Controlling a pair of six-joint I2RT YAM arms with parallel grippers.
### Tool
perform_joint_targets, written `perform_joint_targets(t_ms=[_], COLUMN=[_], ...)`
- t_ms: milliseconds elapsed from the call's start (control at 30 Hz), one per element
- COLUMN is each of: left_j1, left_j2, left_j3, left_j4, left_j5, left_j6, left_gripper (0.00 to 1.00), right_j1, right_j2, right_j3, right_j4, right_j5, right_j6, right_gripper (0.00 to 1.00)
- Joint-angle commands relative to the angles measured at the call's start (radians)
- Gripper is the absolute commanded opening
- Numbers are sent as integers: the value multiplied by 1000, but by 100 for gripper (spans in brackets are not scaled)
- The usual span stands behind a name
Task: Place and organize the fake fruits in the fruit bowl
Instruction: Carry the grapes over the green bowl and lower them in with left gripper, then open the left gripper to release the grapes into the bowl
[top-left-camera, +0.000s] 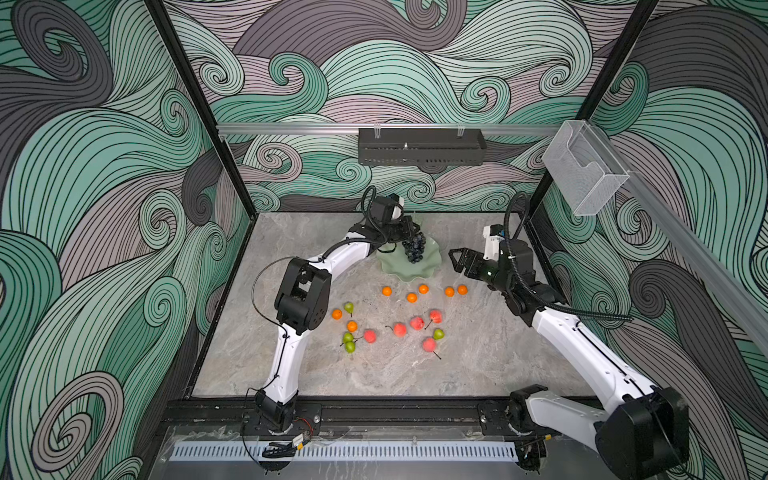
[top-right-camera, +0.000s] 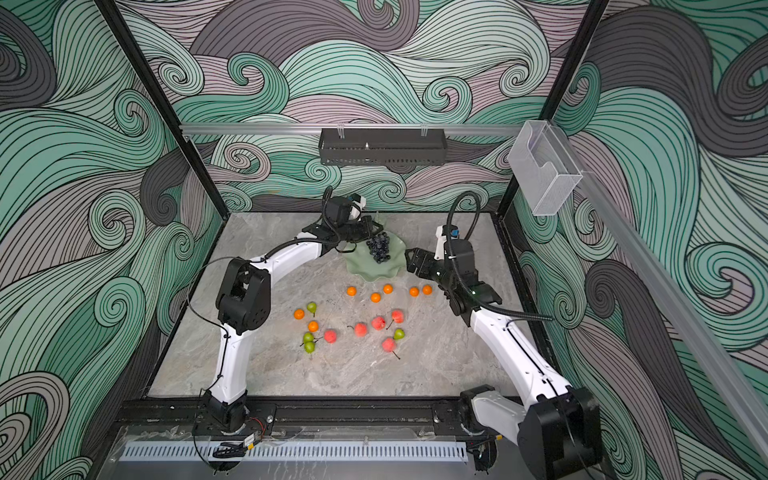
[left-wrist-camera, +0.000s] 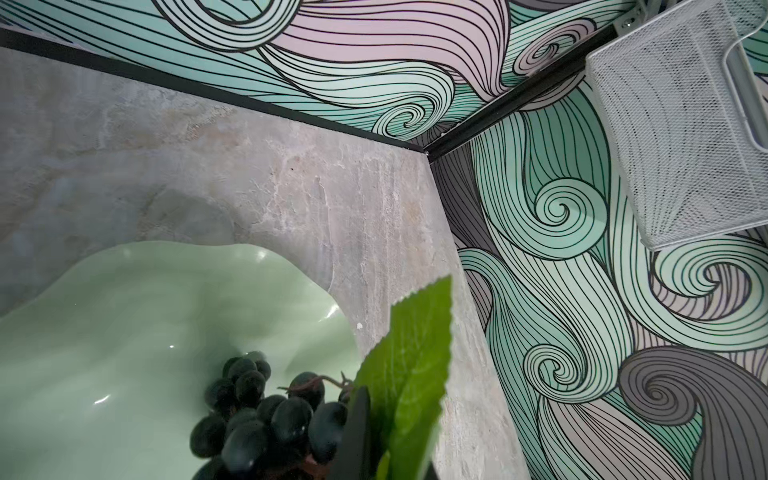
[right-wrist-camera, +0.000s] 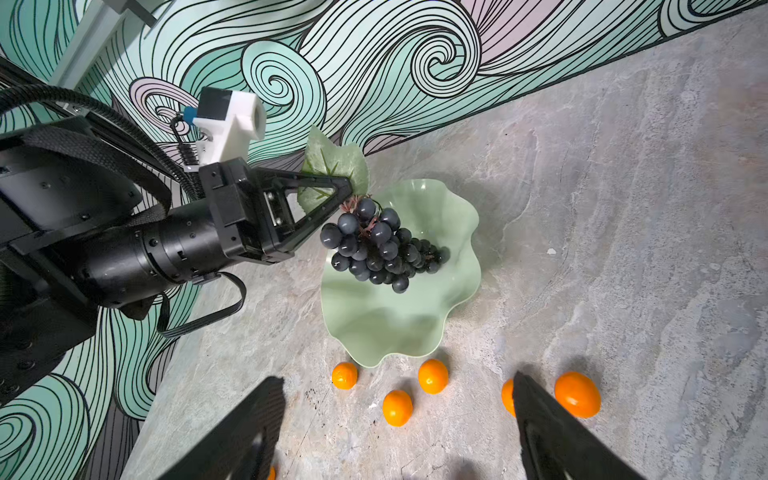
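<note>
Pinching grape bunch (right-wrist-camera: 380, 245), left hand (right-wrist-camera: 349, 188) holds it seemingly touching fruit bowl (right-wrist-camera: 395, 332).

The tabletop (top-left-camera: 374, 374) was grey, marble-like stone. Walls (top-left-camera: 104, 166) papered in teal, mauve and grey swirls rose on three sides of it. Black posts (top-left-camera: 201, 104) stood at its far corners. A silver rail (top-left-camera: 291, 129) ran above its far edge and carried a black perforated tray (top-left-camera: 422, 147). A pale bin (top-left-camera: 582, 174) hung above its right edge. A white slotted strip (top-left-camera: 374, 452) lay beyond its near edge. Light was even.
</note>
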Motion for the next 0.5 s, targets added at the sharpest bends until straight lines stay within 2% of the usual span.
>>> perform_joint_targets(t_ms=[0, 467], left_j1=[3, 37], left_j2=[-33, -95], left_j3=[-19, -154], left_j4=[-27, -79], left_j5=[-74, -198], left_j6=[44, 51], left_gripper=[0, 0], right_j1=[-6, -6], right_j2=[11, 62], right_j3=[-12, 1], right_j4=[12, 18], right_j5=[-18, -58], right_j6=[6, 32], right_gripper=[87, 87])
